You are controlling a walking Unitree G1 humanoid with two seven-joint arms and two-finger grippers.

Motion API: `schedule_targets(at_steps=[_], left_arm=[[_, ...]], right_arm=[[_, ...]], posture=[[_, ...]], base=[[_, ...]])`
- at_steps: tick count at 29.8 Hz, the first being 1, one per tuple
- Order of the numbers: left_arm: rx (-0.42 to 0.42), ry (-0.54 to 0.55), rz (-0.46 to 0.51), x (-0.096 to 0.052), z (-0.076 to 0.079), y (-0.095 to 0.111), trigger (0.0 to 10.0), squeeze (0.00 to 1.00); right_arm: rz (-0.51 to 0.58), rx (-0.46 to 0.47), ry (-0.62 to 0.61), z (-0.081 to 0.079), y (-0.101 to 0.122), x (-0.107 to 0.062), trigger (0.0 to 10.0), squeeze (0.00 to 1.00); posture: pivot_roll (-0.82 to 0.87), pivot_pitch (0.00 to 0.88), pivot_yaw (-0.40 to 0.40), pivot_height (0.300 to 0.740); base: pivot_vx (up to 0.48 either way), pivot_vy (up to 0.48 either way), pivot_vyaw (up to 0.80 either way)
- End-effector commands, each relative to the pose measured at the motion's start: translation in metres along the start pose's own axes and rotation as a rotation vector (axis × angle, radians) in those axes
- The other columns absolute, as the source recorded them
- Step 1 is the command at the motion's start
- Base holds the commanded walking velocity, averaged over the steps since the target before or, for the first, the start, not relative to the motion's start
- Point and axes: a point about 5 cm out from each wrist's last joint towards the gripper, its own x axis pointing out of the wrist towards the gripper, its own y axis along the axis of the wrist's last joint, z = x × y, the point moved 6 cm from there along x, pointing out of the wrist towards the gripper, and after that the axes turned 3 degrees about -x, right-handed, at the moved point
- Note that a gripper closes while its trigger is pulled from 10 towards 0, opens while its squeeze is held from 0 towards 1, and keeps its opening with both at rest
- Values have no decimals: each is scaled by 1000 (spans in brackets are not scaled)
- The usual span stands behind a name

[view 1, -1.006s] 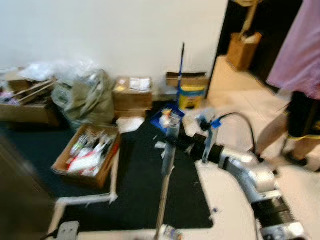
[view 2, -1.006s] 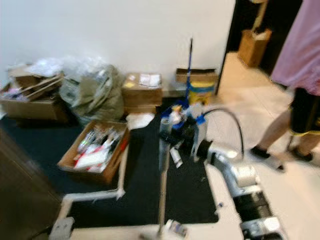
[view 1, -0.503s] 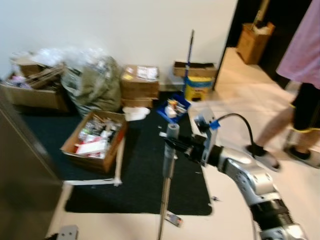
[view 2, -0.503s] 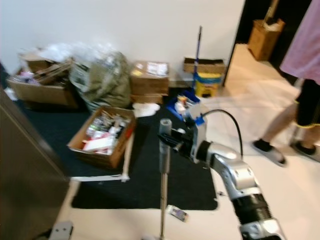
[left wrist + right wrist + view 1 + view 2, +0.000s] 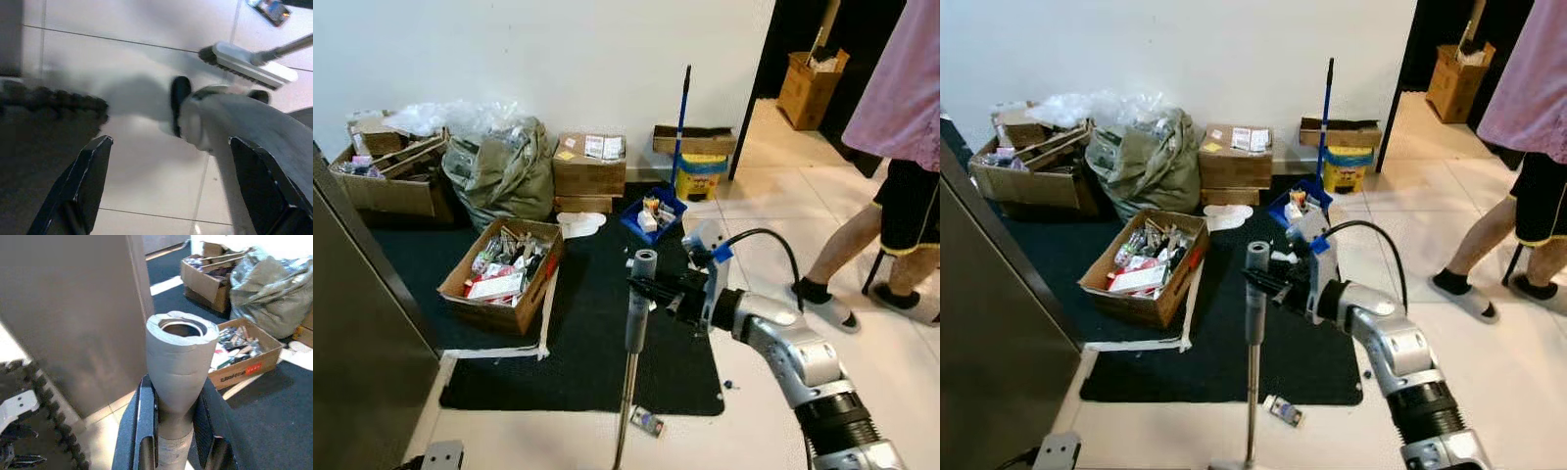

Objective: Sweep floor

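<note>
Right gripper (image 5: 171, 426) pinching the upright broom handle (image 5: 1255, 294) near its top, brush head (image 5: 247, 61) on the floor below; left gripper (image 5: 171, 186) spread, idle.

No lettering here can be made out. The open cardboard box (image 5: 243, 363) on the dark mat carries a red printed label on its side, and the closed carton (image 5: 588, 164) by the wall has white stickers on top, all too small to read.

A grey broom handle (image 5: 639, 300) stands over a black mat (image 5: 587, 343) on cream floor tiles (image 5: 773, 196)
</note>
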Motion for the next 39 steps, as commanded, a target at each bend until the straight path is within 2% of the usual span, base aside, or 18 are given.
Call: schedule_targets(at_steps=[1, 7, 16, 20, 27, 34, 37, 39], left_arm=[[1, -1, -14, -1, 0, -5, 10000, 0], [-6, 17, -10, -1, -3, -6, 10000, 0], [0, 19, -11, -2, -4, -8, 10000, 0], [2, 19, -13, -2, -4, -9, 10000, 0], [-3, 17, -12, -3, -4, -11, 10000, 0], [-5, 17, -11, -3, -4, -11, 10000, 0], [-8, 16, -14, -4, -6, -15, 10000, 0], [-8, 16, -14, -4, -6, -15, 10000, 0]], right_arm=[[19, -37, -8, 0, 4, 1, 10000, 0], [46, -65, 7, -10, 5, 16, 10000, 0], [12, -118, -13, -12, -3, 32, 10000, 0], [17, -106, -9, -14, -4, 37, 10000, 0], [18, -60, -17, -20, -6, 60, 10000, 0], [24, -54, -27, -19, -4, 63, 10000, 0], [106, -41, -59, -20, 5, 71, 10000, 0], [106, -41, -59, -20, 5, 71, 10000, 0]], posture=[[-61, 75, -2, 740], [-56, 80, -7, 740], [-48, 87, -11, 740], [-45, 86, -15, 740], [-36, 92, -16, 740], [-36, 97, -15, 740], [-10, 140, -17, 740], [-10, 140, -17, 740]], base=[[0, -480, 0], [0, -157, 0], [0, 0, 0], [0, 0, 0], [0, 0, 0], [0, 0, 0], [0, 0, 0], [0, 0, 0]])
